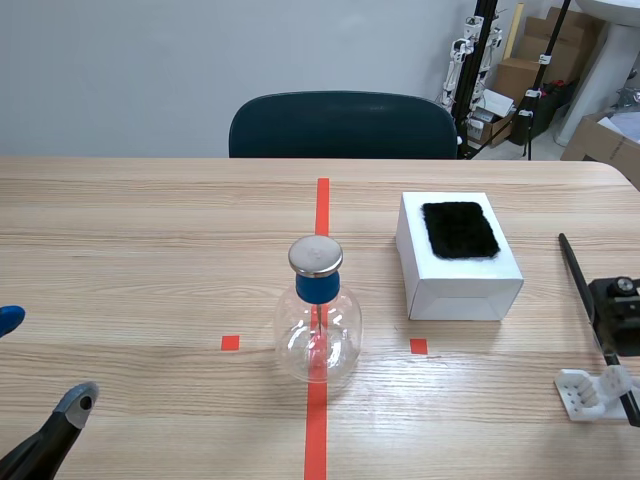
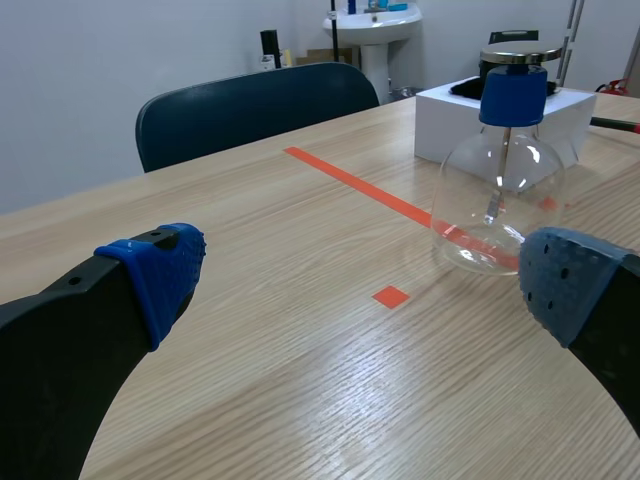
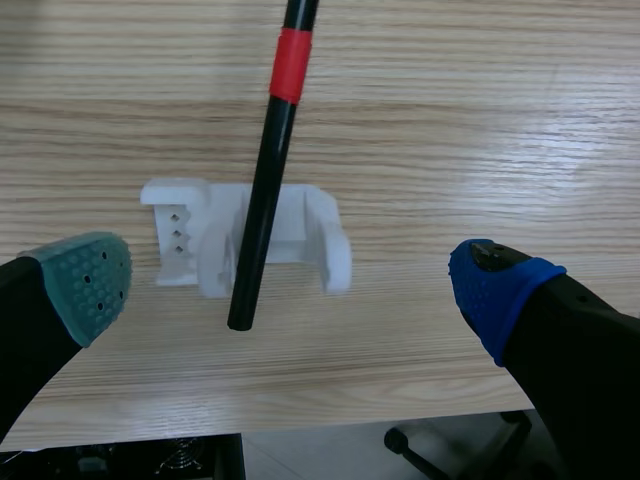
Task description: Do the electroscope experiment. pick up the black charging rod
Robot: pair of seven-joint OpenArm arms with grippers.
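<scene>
— Where does the right pincer [image 3: 290, 285] stand?

— Wide open, holding nothing. Its two pads sit low on either side of the near end of the rod [image 3: 262, 200], without touching it.

— So the rod isn't picked up?

— Not yet. It lies across a small white holder [image 3: 315, 235] by the right edge of the desk [image 1: 120, 260], with its far end running away from the robot. A red band [image 3: 290, 65] wraps it further along.

— And the left pincer [image 2: 365, 280]?

— Also spread wide and empty, low over the desk on its own side and well apart from the rod.

— What's beyond?

— A glass flask [image 1: 318, 320] with a blue neck and a metal cap stands on the red centre line. Past it to the right is a white box [image 1: 458, 255] with a black furry patch [image 1: 460, 230] on top. A dark chair [image 1: 342, 125] stands behind the desk.

— How far along, then?

— I'd say the approach is still under way. Closing on the rod and lifting it are left.
</scene>
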